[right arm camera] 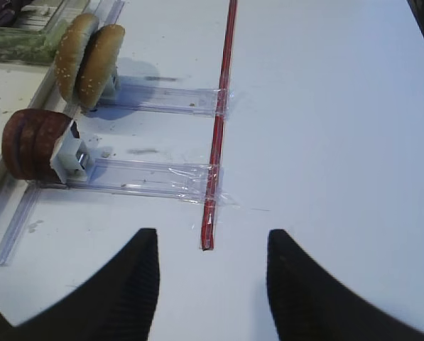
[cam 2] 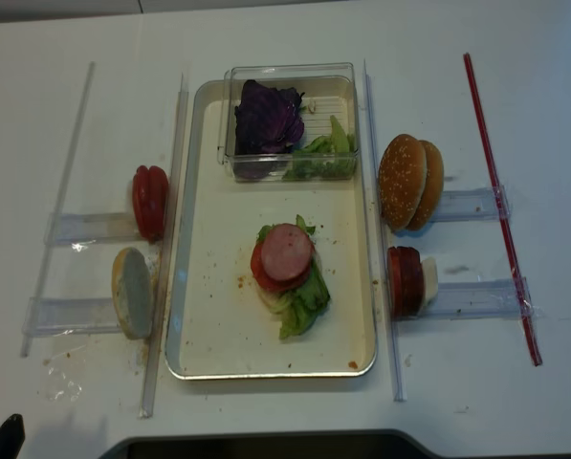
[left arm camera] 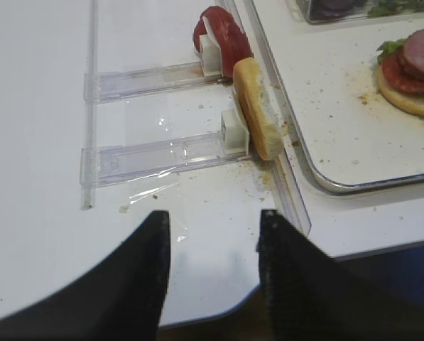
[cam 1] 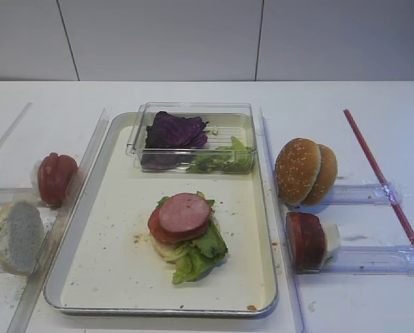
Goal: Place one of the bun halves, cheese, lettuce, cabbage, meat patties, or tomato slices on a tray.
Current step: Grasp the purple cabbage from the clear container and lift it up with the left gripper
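Resting at the middle of the tray [cam 1: 116,277] is a stack: a pink meat patty [cam 1: 184,211] on top, a tomato slice [cam 1: 157,227] under it, lettuce [cam 1: 201,251] spilling toward the near side, and a pale bun half at the bottom. Purple cabbage [cam 1: 172,130] and more lettuce are kept in a clear box [cam 1: 139,136] at the tray's far end. On the desk [cam 1: 373,111], left of the tray, a pale bun half [cam 1: 17,236] and red slices [cam 1: 55,177] are stood on edge in clear holders; on the right, two sesame buns [cam 1: 304,171] and dark red slices [cam 1: 304,240] are stood likewise, with a red strip [cam 1: 380,177] beyond them. The left claw [left arm camera: 212,266] is seen parted and empty above the desk edge; the right claw [right arm camera: 210,280] is parted wide, nothing held
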